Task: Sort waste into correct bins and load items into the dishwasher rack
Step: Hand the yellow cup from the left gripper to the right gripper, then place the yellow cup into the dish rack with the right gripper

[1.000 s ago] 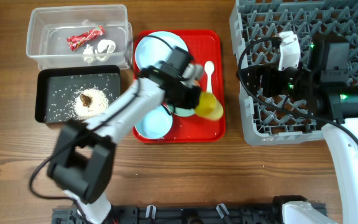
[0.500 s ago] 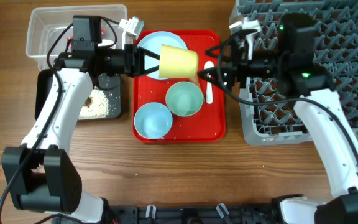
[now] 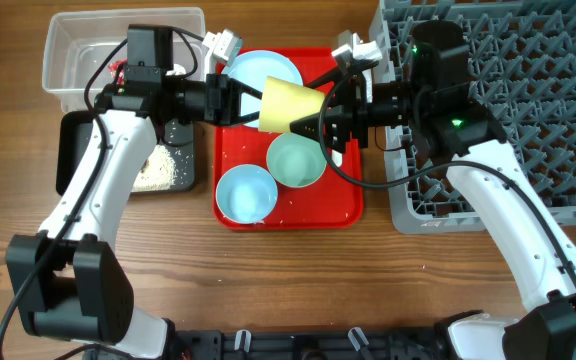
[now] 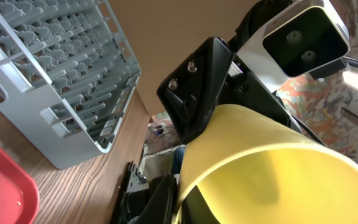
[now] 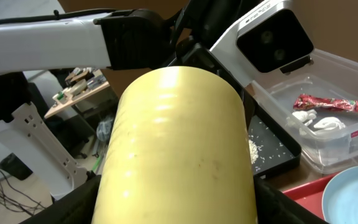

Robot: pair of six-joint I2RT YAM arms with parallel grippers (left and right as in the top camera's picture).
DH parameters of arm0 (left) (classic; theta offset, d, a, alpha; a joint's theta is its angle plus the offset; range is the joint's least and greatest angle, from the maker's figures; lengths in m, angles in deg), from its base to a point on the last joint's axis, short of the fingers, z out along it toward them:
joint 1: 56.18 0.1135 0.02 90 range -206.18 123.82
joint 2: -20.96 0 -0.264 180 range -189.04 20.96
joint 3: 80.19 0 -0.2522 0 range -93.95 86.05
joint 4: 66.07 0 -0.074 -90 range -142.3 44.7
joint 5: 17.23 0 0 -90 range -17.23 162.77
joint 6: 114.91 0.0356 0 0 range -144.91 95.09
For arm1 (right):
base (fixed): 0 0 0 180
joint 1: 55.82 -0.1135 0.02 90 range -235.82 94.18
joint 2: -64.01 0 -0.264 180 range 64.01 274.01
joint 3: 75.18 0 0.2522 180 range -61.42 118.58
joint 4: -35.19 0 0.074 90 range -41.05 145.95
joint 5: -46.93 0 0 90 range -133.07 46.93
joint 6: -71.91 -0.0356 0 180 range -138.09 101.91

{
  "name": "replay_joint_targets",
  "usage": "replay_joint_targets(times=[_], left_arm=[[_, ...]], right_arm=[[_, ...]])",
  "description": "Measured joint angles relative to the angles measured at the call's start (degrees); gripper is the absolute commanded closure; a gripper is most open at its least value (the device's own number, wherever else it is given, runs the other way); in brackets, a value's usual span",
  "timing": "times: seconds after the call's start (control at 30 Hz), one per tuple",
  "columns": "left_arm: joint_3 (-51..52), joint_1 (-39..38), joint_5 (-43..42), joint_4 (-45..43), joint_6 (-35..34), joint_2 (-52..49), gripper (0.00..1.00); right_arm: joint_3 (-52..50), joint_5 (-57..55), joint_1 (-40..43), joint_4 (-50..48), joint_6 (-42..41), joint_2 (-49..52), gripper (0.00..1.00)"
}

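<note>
- Above the red tray (image 3: pixel 343 205), the left gripper (image 3: pixel 258 105) pinches the yellow cup (image 3: pixel 286 107) at its open end, holding it sideways aloft.
- The right gripper (image 3: pixel 304 115) straddles the cup's base; squeezing or not, I cannot tell.
- Just right of them stands the grey rack (image 3: pixel 548 60).

A yellow cup (image 3: pixel 286 108) lies on its side in the air above a red tray (image 3: pixel 346 200), caught between two arms. The left pincer (image 3: pixel 252 102) grips its wide mouth end. The right pincer (image 3: pixel 314 116) has a finger on either side of the narrower base, and whether they press cannot be told. Under the cup a pale blue plate (image 3: pixel 256 72) sits at the tray's far end, with a green bowl (image 3: pixel 296 162) and a blue bowl (image 3: pixel 245 194) nearer. Left of the tray stand a clear tub (image 3: pixel 73 45) and a black tub (image 3: pixel 68 160) holding rice (image 3: pixel 158 166). A grey rack (image 3: pixel 538 60) fills the worktop's (image 3: pixel 368 290) right side.
</note>
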Motion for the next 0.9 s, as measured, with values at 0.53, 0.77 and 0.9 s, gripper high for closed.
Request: replay_joint_targets(times=[0.53, 0.77, 0.9], left_arm=[[0.00, 0.02, 10.91, 0.87, -0.15, 0.00, 0.79], [-0.07, 0.00, 19.12, 4.15, -0.17, 0.02, 0.79], [-0.11, -0.48, 38.77, 11.17, -0.15, 0.02, 0.76]], right_arm=[[0.00, -3.23, 4.52, 3.48, -0.35, 0.09, 0.49], [0.57, -14.91, 7.82, 16.70, -0.39, -0.31, 0.49], [2.36, -34.03, 13.27, 34.56, -1.05, -3.69, 0.50]])
